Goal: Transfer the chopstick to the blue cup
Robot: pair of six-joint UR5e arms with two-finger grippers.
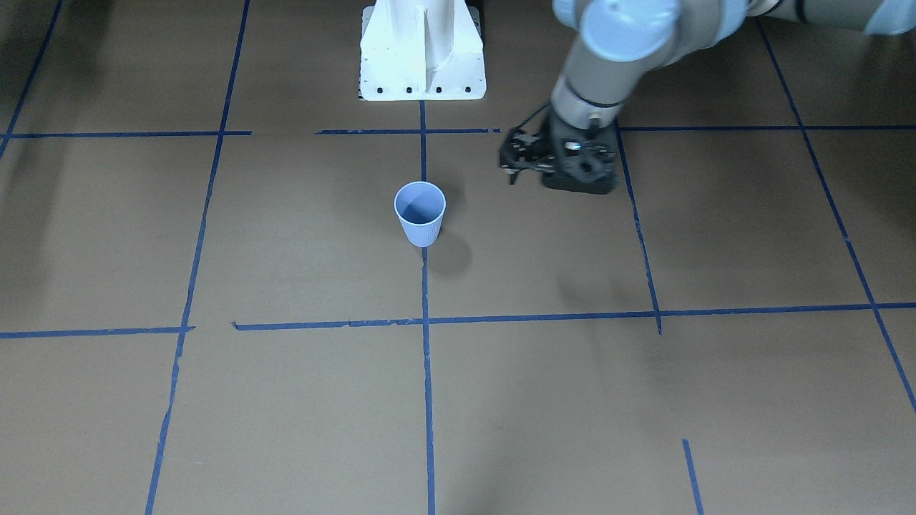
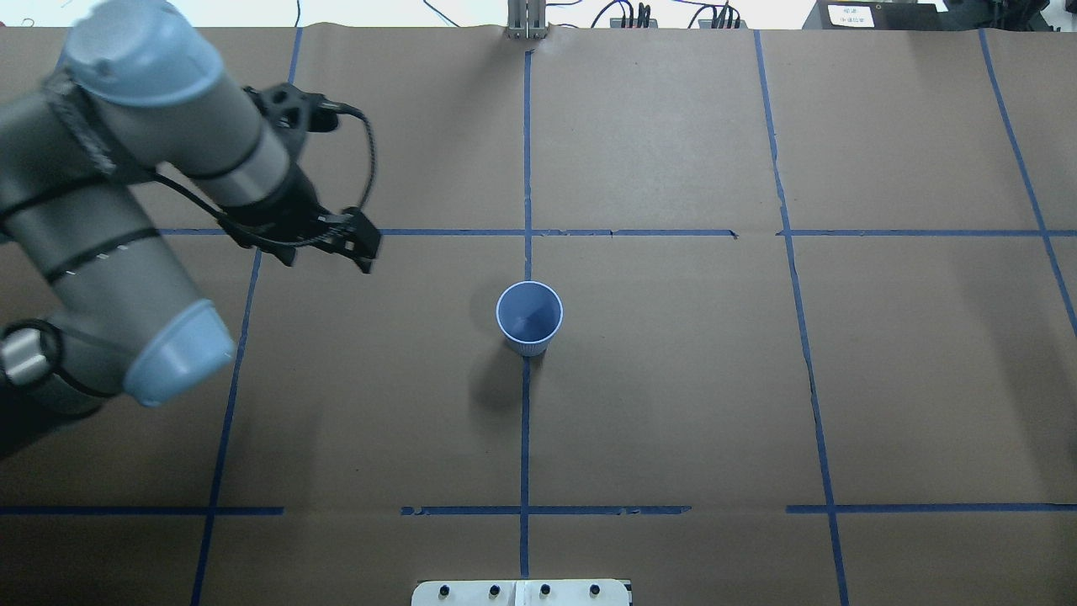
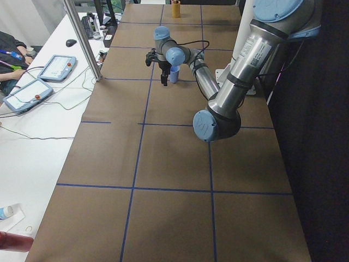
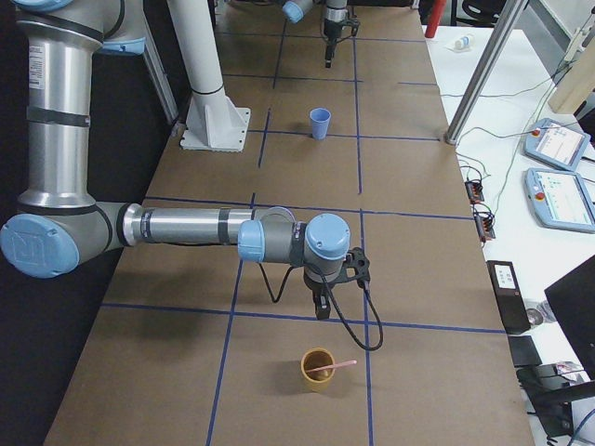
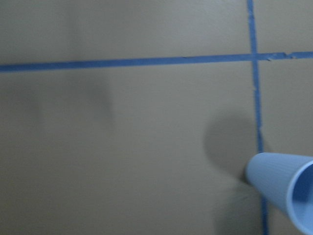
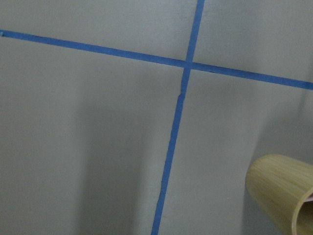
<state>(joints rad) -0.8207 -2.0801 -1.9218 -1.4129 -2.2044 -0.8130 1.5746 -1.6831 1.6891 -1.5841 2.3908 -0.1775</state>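
My left hand (image 2: 363, 251) hangs at the cup's (image 2: 528, 316) ten o'clock, my right hand (image 4: 321, 310) near the chopstick (image 4: 342, 364); both are open and empty.

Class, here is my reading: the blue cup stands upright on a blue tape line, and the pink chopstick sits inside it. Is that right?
Not quite. The blue cup does stand upright on a tape line, but the overhead exterior view shows it empty. The pink chopstick sits in the tan cup, as the exterior right view shows.
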